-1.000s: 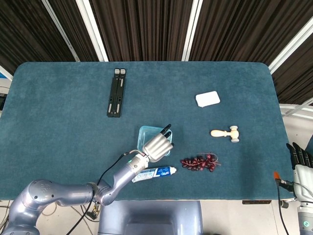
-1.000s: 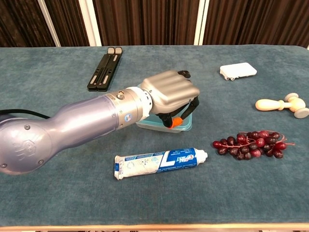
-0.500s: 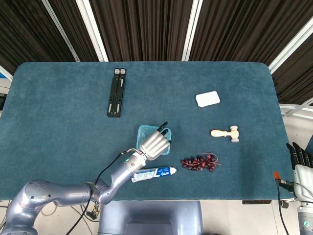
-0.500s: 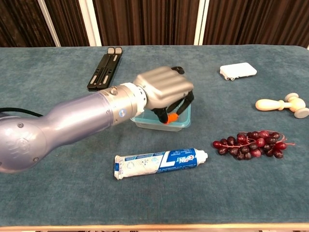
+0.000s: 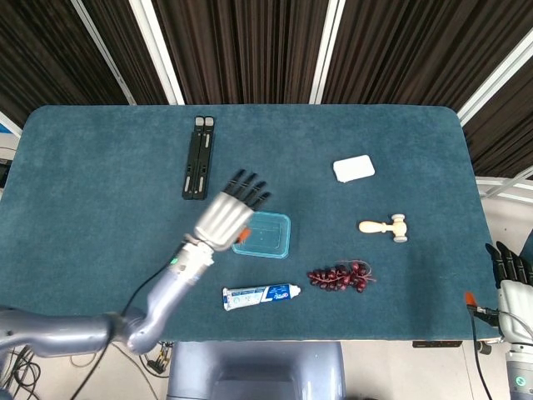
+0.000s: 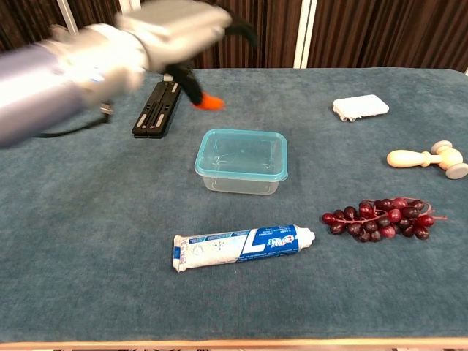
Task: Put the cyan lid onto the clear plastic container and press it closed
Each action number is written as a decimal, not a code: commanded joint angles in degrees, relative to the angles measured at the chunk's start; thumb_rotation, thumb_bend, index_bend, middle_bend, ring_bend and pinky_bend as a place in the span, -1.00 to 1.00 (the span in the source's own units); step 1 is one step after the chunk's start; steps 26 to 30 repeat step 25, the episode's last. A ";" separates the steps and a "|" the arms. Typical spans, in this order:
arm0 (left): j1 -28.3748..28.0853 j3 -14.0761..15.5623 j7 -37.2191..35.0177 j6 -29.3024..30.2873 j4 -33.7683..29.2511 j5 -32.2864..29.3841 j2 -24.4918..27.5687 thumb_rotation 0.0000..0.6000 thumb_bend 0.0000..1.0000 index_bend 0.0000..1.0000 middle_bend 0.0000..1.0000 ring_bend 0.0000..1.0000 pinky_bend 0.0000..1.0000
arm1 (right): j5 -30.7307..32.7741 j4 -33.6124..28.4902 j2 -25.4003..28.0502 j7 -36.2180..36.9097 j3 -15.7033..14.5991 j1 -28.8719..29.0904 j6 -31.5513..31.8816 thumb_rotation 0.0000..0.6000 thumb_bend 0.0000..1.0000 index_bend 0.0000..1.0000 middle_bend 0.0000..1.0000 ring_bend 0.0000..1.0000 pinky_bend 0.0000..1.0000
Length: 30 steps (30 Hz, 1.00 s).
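The clear plastic container (image 5: 264, 236) (image 6: 241, 161) stands near the table's middle with the cyan lid (image 6: 242, 152) seated on its rim. My left hand (image 5: 226, 215) (image 6: 175, 29) is raised above and to the left of it, fingers spread, holding nothing and blurred in the chest view. My right hand (image 5: 511, 272) hangs off the table's right edge in the head view, fingers straight and together, holding nothing.
A toothpaste tube (image 5: 261, 294) (image 6: 243, 246) lies in front of the container. Dark grapes (image 5: 341, 277) (image 6: 382, 216) sit to its right. A wooden mallet (image 5: 385, 227) (image 6: 430, 159), a white pad (image 5: 354, 168) (image 6: 360, 107) and a black folded stand (image 5: 198, 156) (image 6: 156, 104) lie further off.
My left hand has lifted off the lid and swung up and to the left, its fingers spreading. The lidded container now shows fully.
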 commanded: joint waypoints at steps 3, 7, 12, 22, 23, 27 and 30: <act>15.10 6.11 -4.34 15.15 -11.94 2.54 14.04 1.00 -0.57 -0.70 -0.89 -1.00 -1.00 | -2.50 1.25 0.10 -0.23 -0.72 0.38 0.12 1.00 -0.28 -0.93 -1.00 -1.00 -1.00; 23.18 10.80 -13.49 19.62 -14.46 5.14 20.40 1.00 -0.57 -0.71 -0.91 -1.00 -1.00 | -4.50 2.51 0.10 -0.57 -1.34 0.73 0.14 1.00 -0.28 -0.93 -1.00 -1.00 -1.00; 32.06 18.74 -25.33 21.29 -15.27 10.18 27.05 1.00 -0.57 -0.71 -0.92 -1.00 -1.00 | -6.66 4.01 0.02 -1.23 -1.67 1.08 0.82 1.00 -0.28 -0.93 -1.00 -1.00 -1.00; 42.72 21.21 -36.10 30.69 -4.07 19.30 23.61 1.00 -0.57 -0.71 -0.92 -1.00 -1.00 | -8.46 5.56 -0.92 -2.24 -1.75 1.31 2.08 1.00 -0.28 -0.93 -1.00 -1.00 -1.00; 43.10 20.74 -36.54 31.81 -3.25 20.48 23.36 1.00 -0.57 -0.71 -0.92 -1.00 -1.00 | -8.73 5.69 -0.94 -2.36 -1.88 1.38 2.01 1.00 -0.28 -0.93 -1.00 -1.00 -1.00; 44.00 19.91 -36.60 33.00 -1.92 21.00 22.83 1.00 -0.57 -0.71 -0.92 -1.00 -1.00 | -8.96 5.77 -1.05 -2.59 -2.02 1.41 2.02 1.00 -0.28 -0.93 -1.00 -1.00 -1.00; 44.00 19.91 -36.60 33.00 -1.92 21.00 22.83 1.00 -0.57 -0.71 -0.92 -1.00 -1.00 | -8.96 5.77 -1.05 -2.59 -2.02 1.41 2.02 1.00 -0.28 -0.93 -1.00 -1.00 -1.00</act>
